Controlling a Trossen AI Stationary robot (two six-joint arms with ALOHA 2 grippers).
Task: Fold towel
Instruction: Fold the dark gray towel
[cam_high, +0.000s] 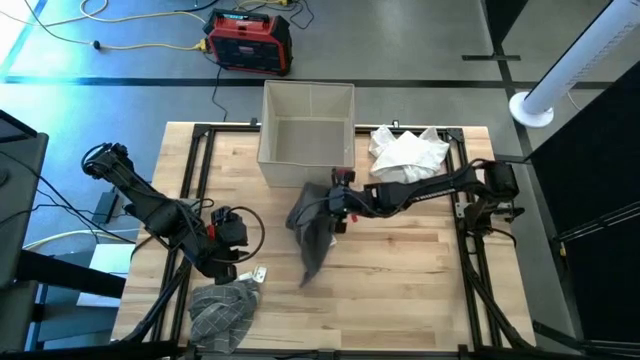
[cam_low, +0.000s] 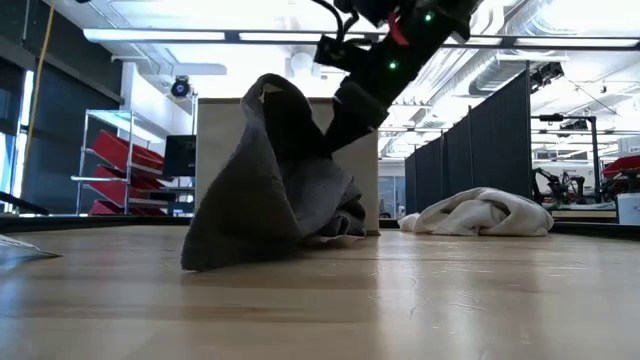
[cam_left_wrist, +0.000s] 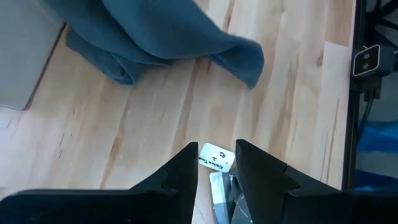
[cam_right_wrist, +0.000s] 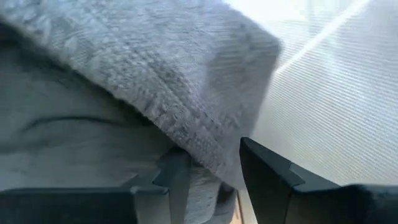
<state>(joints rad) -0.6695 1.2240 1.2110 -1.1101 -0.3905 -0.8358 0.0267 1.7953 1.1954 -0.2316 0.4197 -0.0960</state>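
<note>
A dark grey towel (cam_high: 314, 235) sits bunched at the table's middle, also seen in the low view (cam_low: 260, 190) and the left wrist view (cam_left_wrist: 155, 31). My right gripper (cam_high: 336, 203) reaches in from the table's right and is closing on it (cam_right_wrist: 211, 163). My left gripper (cam_high: 238, 262) hovers at the near left, open (cam_left_wrist: 217, 158), with nothing between its fingers. Below it lies a folded, patterned grey towel (cam_high: 222, 305) with a white tag (cam_left_wrist: 216, 155). My right gripper is about to pinch a fold of the dark grey towel (cam_right_wrist: 205, 146) between its two fingers, on the towel's far right side. The fingers slant down from the table's right. The part at the fingers stands raised like a tent (cam_low: 272, 95), while the towel's lower part (cam_low: 250, 255) rests on the table.
A white bin (cam_high: 308, 125) stands at the far middle, just behind the dark grey towel. A crumpled white towel (cam_high: 408, 152) lies at the far right. Black frame rails (cam_high: 470, 250) run along the table's sides. Bare wood lies at the near middle and near right.
</note>
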